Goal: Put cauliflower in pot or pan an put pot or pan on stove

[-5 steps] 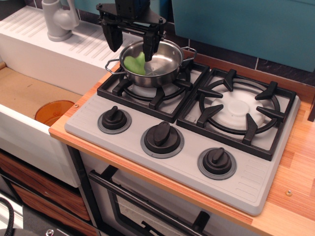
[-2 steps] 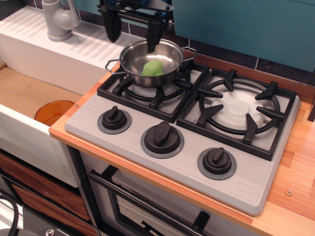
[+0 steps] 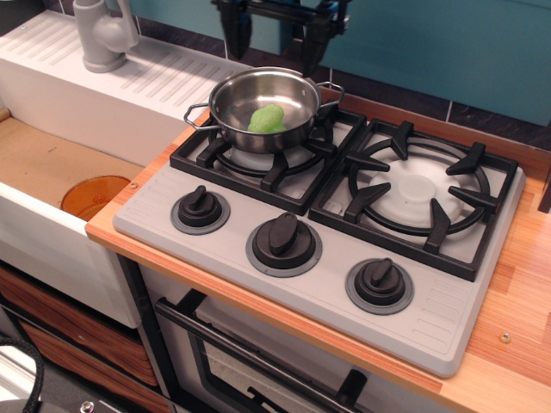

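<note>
View from above and in front of the stove, which lies on a wooden surface and fills most of its width. The pot, shiny steel with two thin wire loop handles, sits on the black grate of the burner nearest the surface's back left corner, slightly toward the rear of that grate. The cauliflower, a small light-green lump, rests inside the pot on its floor, a little right of centre and clear of my gripper. My gripper hangs above and behind the pot at the top edge of the view, its two dark fingers spread apart, released and grasping nothing; the upper part of it is cut off by the frame. The second burner, toward the back right of the surface, carries only its black grate over a white disc. Three black knobs on grey rings run in a row along the stove's front edge, descending toward the front right corner. To the left of the surface lies a pale sink basin with an orange round object near its right wall; a ribbed white drainboard and a grey tap stand behind it. A teal wall panel rises behind the surface's back edge.
</note>
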Robot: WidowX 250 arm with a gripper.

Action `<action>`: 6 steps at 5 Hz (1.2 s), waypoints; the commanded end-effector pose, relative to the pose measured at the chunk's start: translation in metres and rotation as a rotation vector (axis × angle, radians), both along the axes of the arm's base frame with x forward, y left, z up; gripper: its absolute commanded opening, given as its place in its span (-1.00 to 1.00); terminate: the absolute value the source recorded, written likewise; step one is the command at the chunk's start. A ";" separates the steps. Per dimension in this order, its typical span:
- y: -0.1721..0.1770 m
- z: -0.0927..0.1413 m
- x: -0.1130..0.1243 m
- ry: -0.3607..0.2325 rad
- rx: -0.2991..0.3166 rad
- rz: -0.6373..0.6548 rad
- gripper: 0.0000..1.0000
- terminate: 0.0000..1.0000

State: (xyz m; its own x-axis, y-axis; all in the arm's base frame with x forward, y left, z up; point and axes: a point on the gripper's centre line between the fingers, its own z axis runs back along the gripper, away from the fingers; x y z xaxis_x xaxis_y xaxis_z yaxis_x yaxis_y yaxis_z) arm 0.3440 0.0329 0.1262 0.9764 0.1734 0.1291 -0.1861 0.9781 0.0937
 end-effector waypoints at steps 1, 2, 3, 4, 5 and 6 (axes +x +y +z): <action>-0.001 0.015 0.008 -0.046 0.003 0.001 1.00 -1.00; -0.001 0.015 0.008 -0.046 0.003 0.001 1.00 -1.00; -0.001 0.015 0.008 -0.046 0.003 0.001 1.00 -1.00; -0.016 -0.013 0.011 -0.097 0.020 0.047 1.00 -1.00; -0.024 -0.033 0.019 -0.136 0.003 0.053 1.00 -1.00; -0.026 -0.041 0.024 -0.148 -0.010 0.047 1.00 -1.00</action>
State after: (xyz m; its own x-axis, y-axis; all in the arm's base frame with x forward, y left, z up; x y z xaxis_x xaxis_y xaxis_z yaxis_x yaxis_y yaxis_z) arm 0.3601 0.0054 0.0709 0.9483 0.2166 0.2319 -0.2364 0.9697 0.0613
